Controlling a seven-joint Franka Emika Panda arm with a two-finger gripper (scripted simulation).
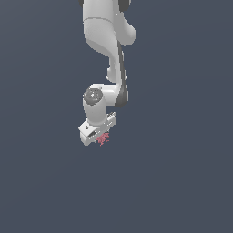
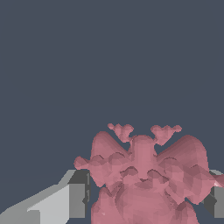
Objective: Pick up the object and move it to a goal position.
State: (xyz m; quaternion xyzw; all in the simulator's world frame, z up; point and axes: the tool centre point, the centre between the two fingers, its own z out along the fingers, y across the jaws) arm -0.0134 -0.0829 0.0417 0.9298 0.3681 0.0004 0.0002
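Two of my fingers (image 2: 78,199) flank the small pinkish-red lumpy cluster with little knobs and prongs (image 2: 146,175), one at the lower left of the wrist view and the other just showing at the lower right edge. In that view the cluster fills the gap between them and seems to touch both, so I judge my white gripper (image 1: 98,136) clenched on it, grasping rather than released.

In the exterior view, just below the frame's centre, the cluster (image 1: 103,139) peeks out beneath my gripper, against plain dark grey ground (image 1: 182,182). Whether it is lifted or still resting I cannot tell, and no goal marker shows.

Carrying it well means holding my squeeze steady, since the prongs give an uneven hold and the lump could twist. I would move slowly and avoid sudden wrist turns.
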